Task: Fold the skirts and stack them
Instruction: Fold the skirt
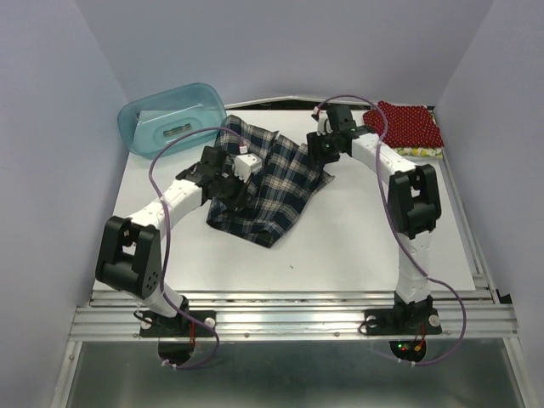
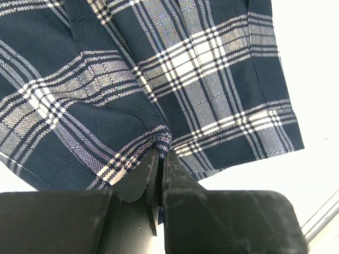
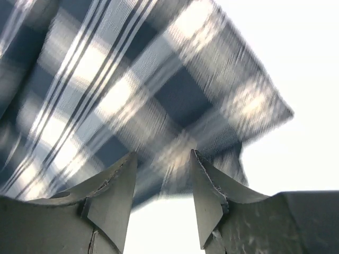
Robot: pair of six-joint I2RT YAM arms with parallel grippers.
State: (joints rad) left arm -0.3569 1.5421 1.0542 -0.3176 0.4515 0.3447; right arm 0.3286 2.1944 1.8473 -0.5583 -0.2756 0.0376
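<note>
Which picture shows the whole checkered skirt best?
The top view: the whole plaid skirt shows there. The left wrist view gives a sharp close-up where the left hand pinches it; the right wrist view shows only blurred cloth.

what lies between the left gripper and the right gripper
The plaid skirt, draped across the gap in the top view. The left gripper is pinched shut on it; the right gripper stands open at its other side.

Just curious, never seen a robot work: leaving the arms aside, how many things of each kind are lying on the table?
Skirts: 3 (plaid skirt, red dotted skirt, yellowish skirt beneath the red)
Tubs: 1 (teal tub)
Total: 4
</note>
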